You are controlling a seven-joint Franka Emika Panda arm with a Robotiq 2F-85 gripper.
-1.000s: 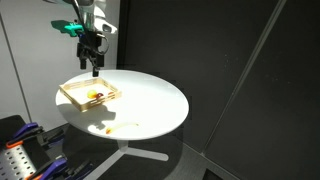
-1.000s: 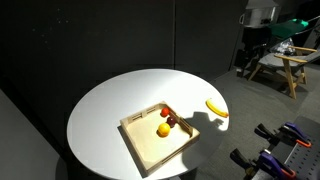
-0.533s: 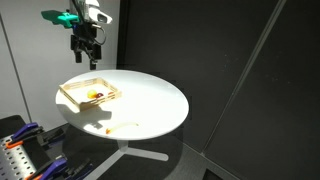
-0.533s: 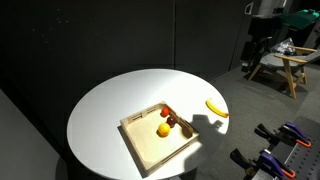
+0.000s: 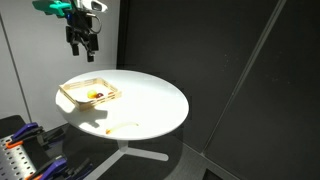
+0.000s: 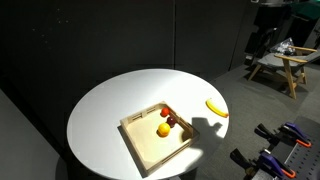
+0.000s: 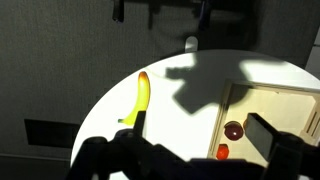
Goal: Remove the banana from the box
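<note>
Wrist view gives you the plainest look at where things lie, though its lower edge is filled by dark blurred shapes (image 7: 150, 160) of your gripper. The round white table (image 7: 110, 110) shows whole in one exterior view (image 5: 150, 95) (image 6: 110, 110), but here its edges run out of frame. The box (image 7: 270, 100) is cut off at the right side of the wrist view; in both exterior views (image 5: 70, 97) (image 6: 155, 150) it sits complete near one edge of the table. Your gripper (image 5: 82, 48) hangs high above the table, well apart from everything on it, its jaws apart with nothing between them. The wrist view shows only its dark fingers (image 7: 200, 15) at the lower edge, and in an exterior view it is a dark form (image 6: 258, 45) that is hard to make out against the background. The banana (image 7: 142, 100) lies on the bare table, outside the box and near the rim, as both exterior views confirm (image 5: 120, 126) (image 6: 217, 107). Small fruits (image 6: 165, 125) stay grouped in one corner of the box, yellow-orange, red and dark red.
</note>
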